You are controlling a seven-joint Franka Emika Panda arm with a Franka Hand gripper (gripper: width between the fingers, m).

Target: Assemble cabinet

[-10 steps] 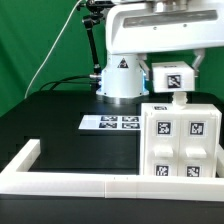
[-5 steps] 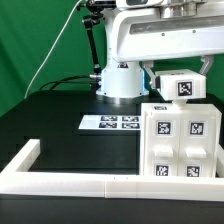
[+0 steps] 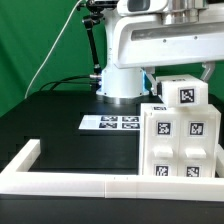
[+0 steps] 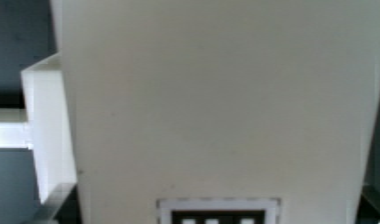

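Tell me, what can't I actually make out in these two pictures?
- The cabinet: its back faces away from the exterior view.
- Wrist view: a blurred white surface fills it, and the picture's edge cuts off the tag.
- The marker board: its patterns are too small to read.

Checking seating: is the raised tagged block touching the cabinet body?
Cannot tell: in the exterior view the block overlaps the cabinet body at its top, hiding any gap.
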